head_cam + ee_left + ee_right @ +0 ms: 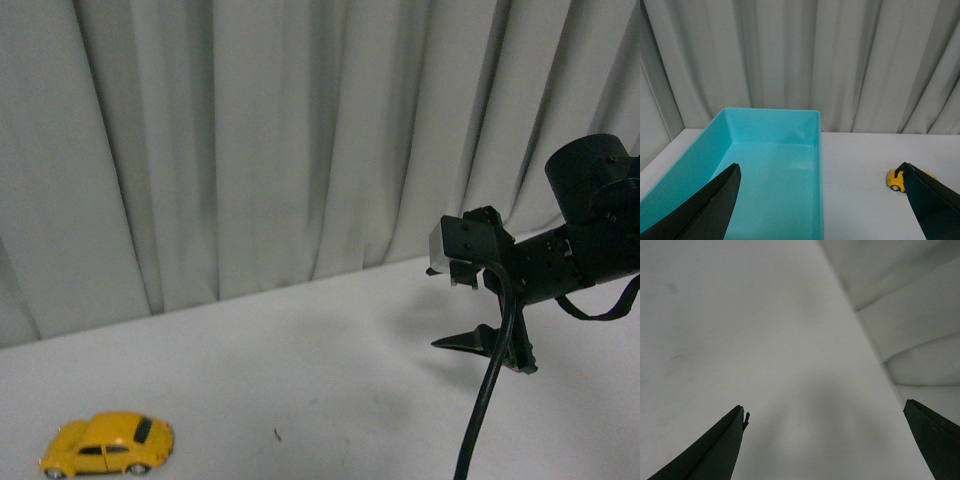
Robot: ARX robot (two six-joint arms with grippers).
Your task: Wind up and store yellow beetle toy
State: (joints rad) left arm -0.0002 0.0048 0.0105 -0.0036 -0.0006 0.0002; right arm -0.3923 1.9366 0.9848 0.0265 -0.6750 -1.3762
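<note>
The yellow beetle toy (105, 445) stands on its wheels on the white table at the front left. In the left wrist view parts of both its ends show, half hidden behind one finger. My left gripper (820, 165) is open and empty, spanning the edge of a teal bin (765, 125) and the table. It does not touch the toy. My right gripper (450, 338) hovers open over the table at the right, far from the toy. The right wrist view shows that gripper (824, 405) with only bare table between its fingers.
The teal bin is an open rectangular box with nothing visible inside, beside the toy. A grey curtain (300, 140) hangs along the table's far edge. A black cable (490, 400) droops from the right arm toward the front.
</note>
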